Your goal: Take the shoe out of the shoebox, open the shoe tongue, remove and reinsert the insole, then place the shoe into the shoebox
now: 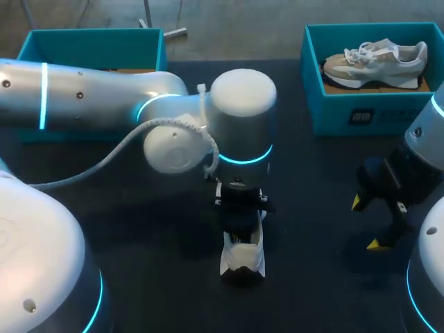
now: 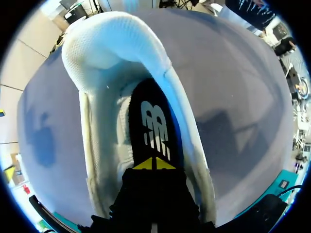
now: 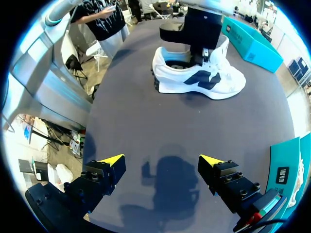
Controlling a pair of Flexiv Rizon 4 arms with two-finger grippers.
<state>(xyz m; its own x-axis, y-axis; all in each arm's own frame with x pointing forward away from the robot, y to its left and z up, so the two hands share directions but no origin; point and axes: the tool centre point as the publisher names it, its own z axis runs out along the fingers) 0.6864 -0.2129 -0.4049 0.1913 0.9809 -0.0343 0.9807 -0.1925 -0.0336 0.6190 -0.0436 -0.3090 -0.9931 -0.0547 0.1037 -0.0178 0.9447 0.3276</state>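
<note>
The shoe [image 3: 199, 80] shows white mesh lining inside and smooth sides; its black insole [image 2: 153, 121] is matt cloth. The two-o'clock shoebox [image 1: 333, 111] is matt teal cardboard; the table [image 1: 139, 229], dull dark.

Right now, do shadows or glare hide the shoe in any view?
Head view: no glare on the shoe, but the left arm covers all but its heel end. Left wrist view: the shoe's inside is shaded around the insole. Right wrist view: the right gripper casts its shadow on the table, clear of the shoe.
</note>
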